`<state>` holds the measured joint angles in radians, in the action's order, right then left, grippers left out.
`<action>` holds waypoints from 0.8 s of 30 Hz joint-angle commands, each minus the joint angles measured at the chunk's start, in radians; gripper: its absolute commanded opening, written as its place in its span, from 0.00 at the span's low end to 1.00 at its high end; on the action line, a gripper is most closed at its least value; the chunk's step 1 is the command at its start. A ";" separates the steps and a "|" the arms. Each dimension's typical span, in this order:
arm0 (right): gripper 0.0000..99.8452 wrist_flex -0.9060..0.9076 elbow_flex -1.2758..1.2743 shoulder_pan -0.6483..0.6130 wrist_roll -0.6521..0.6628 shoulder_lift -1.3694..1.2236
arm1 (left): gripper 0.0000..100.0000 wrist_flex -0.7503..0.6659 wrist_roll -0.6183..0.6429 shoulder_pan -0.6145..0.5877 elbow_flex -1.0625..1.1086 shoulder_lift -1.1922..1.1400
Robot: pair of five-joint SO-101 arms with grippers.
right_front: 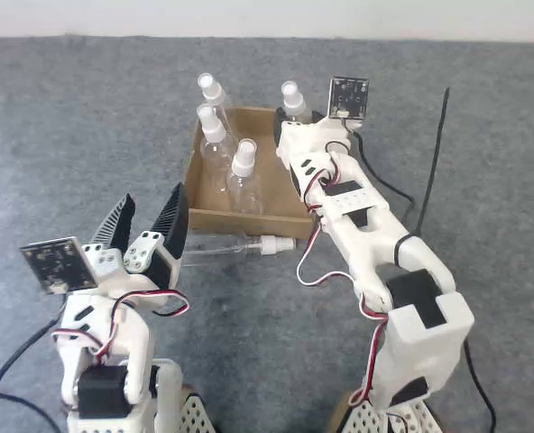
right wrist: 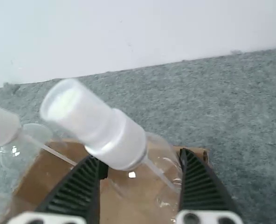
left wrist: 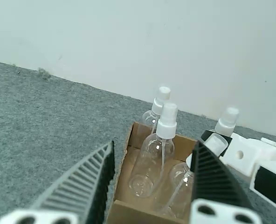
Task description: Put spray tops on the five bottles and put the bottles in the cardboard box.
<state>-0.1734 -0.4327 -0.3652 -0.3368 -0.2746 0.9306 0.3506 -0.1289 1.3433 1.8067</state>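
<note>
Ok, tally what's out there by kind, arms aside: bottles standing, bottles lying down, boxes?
Upright bottles, spray tops on: 4
Bottle lying down, spray top on: 1
Cardboard box: 1
Total: 6

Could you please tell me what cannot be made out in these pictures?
High view: the right arm covers the body of the far bottle.
High view: the left pincer hides the base of the lying bottle.
Right wrist view: the picture's edge cuts off the far bottle's base.
</note>
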 commanded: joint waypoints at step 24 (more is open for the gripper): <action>0.30 -0.016 0.058 0.021 -0.005 0.008 | 0.25 -0.029 0.009 -0.005 -0.067 0.018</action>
<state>-0.1749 -0.4312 -0.3652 -0.3368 -0.2746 0.9306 0.3506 -0.1289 1.3433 1.8067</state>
